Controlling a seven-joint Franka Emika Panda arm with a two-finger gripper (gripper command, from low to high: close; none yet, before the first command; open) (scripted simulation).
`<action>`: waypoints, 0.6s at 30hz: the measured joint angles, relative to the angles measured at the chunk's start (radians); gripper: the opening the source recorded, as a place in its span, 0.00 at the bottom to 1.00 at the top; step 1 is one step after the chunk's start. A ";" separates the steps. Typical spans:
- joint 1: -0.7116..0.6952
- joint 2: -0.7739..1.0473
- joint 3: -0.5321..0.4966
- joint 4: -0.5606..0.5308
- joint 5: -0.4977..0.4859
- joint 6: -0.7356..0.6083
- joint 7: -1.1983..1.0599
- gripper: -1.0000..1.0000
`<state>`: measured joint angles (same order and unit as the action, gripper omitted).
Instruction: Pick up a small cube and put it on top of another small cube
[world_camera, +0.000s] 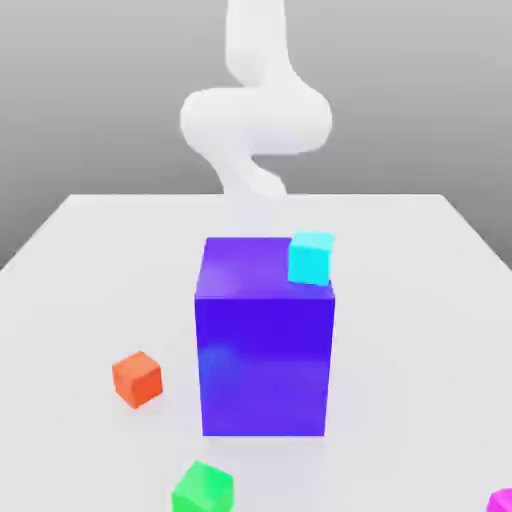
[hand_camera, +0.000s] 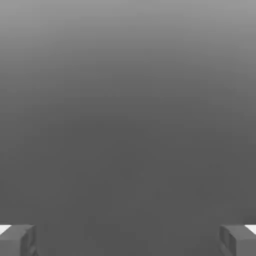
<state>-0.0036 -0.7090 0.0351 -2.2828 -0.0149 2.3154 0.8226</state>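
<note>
Several small cubes lie around a tall blue block (world_camera: 265, 350) in the middle of the white table. A cyan cube (world_camera: 311, 258) shows at the block's top right corner; whether it rests on the block or stands behind it I cannot tell. An orange cube (world_camera: 137, 379) sits on the table at the exterior view's left of the block. A green cube (world_camera: 203, 488) lies near the front edge. My gripper (hand_camera: 128, 240) is open, its two grey fingertips (hand_camera: 19, 239) far apart with nothing between them, facing plain grey background.
The white arm (world_camera: 255, 120) curls above the table's far side, behind the blue block. A magenta object (world_camera: 502, 500) peeks in at the front right corner. The table (world_camera: 420, 300) spreads white around the block.
</note>
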 joint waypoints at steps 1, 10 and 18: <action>-0.002 0.039 0.016 0.008 -0.007 0.006 0.010 0.50; -0.004 0.367 0.142 0.070 -0.086 0.060 0.109 0.50; 0.034 0.659 0.222 0.126 -0.180 0.106 0.214 0.50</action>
<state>0.0306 -0.0502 0.2569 -2.1567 -0.1952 2.4215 1.0364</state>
